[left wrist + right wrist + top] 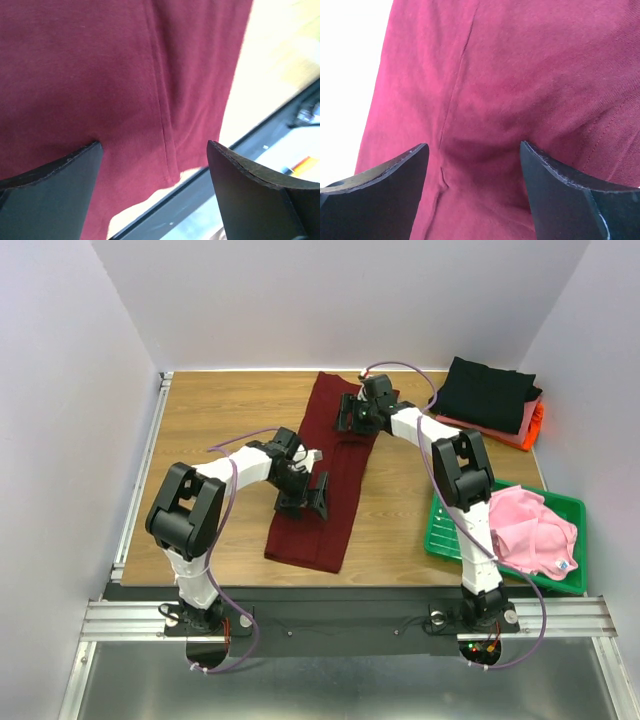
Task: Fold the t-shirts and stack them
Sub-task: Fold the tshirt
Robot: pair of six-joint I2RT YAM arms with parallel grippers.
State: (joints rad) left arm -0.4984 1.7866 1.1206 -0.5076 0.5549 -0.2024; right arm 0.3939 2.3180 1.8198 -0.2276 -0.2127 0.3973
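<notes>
Fingers (50, 190) of left gripper (155, 145): spread wide, holding nothing, over maroon t-shirt (320, 535) towards its near end. Right gripper (472, 145): also wide apart, empty, over the far end. Maroon t-shirt: long folded strip, mid-table. Pink t-shirt (530, 525): in green tray (445, 535). Black t-shirt (490, 390): tops far-right stack.

The left gripper (305, 502) hid the middle of the maroon tee (308, 535), and the right gripper (355, 420) hid its upper right edge. Wrist views showed only patches, cut by frame edges. The right arm (468, 502) covered part of the green tray (560, 505). The black tee (490, 390) hid most of the salmon tee (527, 412) and orange tee (538, 427). The label (565, 565) on the pink tee (525, 530), possibly printed, was too small to read.
</notes>
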